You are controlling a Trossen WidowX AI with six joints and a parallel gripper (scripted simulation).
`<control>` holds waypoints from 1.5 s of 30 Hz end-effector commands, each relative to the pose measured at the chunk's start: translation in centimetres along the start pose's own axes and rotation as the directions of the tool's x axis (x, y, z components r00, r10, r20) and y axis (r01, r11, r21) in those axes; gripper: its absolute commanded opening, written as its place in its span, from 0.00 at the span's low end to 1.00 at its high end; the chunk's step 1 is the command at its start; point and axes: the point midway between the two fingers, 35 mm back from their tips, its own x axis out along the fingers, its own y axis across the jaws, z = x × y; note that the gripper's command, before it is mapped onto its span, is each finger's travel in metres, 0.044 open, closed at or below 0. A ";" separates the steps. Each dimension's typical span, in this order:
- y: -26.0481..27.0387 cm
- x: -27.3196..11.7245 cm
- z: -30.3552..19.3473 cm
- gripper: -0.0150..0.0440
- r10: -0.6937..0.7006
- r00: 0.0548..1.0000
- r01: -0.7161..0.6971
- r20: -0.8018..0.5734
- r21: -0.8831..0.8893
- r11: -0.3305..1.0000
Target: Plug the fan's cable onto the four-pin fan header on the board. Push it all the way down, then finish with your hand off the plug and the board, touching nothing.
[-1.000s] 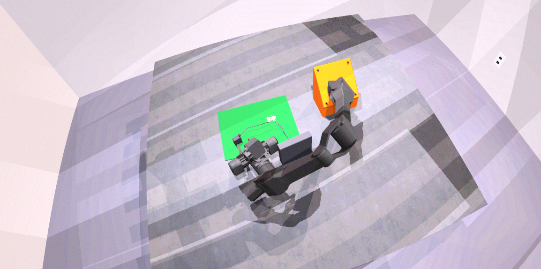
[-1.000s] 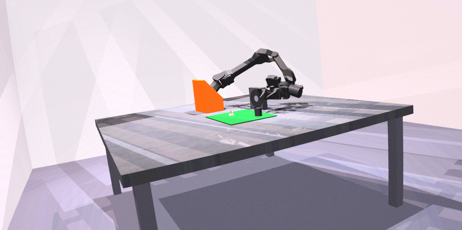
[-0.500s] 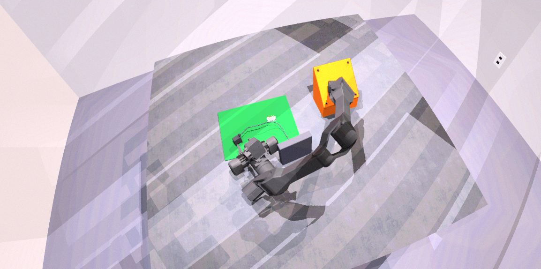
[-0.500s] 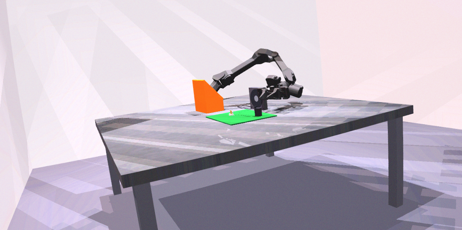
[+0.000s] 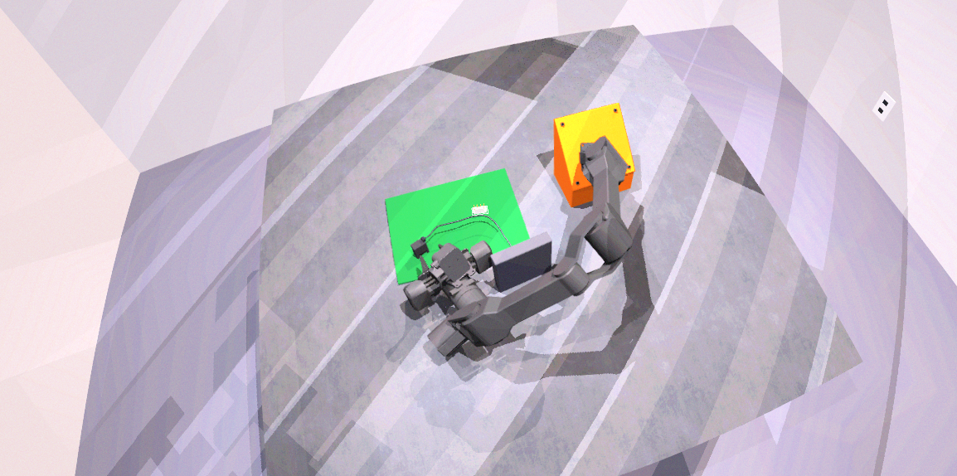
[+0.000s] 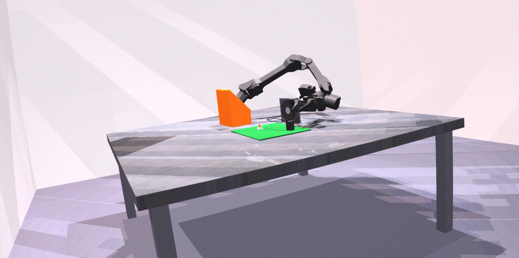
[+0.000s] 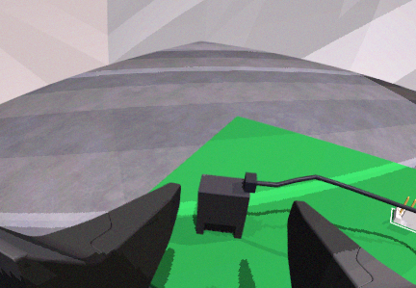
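Observation:
The cable's black plug (image 5: 420, 246) (image 6: 289, 126) (image 7: 223, 202) is upright over the green board (image 5: 418, 208) (image 6: 259, 136) (image 7: 241, 144), away from the header; whether its feet touch the board is unclear. Its thin dark cable (image 7: 315, 177) leaves from the top right. The white four-pin header (image 5: 485, 210) (image 6: 259, 127) (image 7: 404, 218) has bare golden pins and stands at the right edge of the wrist view. My gripper (image 5: 428, 260) (image 7: 235, 204) is open, with one finger on each side of the plug's image and visible gaps on both sides. Its fingertips are hard to make out in the exterior view.
The grey upright fan block (image 5: 522, 263) (image 6: 282, 100) stands beside the board, close to my arm. The orange and yellow wedge (image 5: 585, 123) (image 6: 232, 110) under my arm's base stands past the board's header side. The cable curves over the board toward the fan.

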 end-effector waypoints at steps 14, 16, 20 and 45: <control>-0.2 -2.5 0.4 0.60 0.014 1.000 -0.015 -0.023 -0.053 0.998; -0.2 -2.5 0.4 0.60 0.014 1.000 -0.015 -0.023 -0.053 0.998; -0.2 -2.5 0.4 0.60 0.014 1.000 -0.015 -0.023 -0.053 0.998; -0.8 1.6 -0.3 0.60 -0.101 0.986 0.098 -0.131 -0.026 0.995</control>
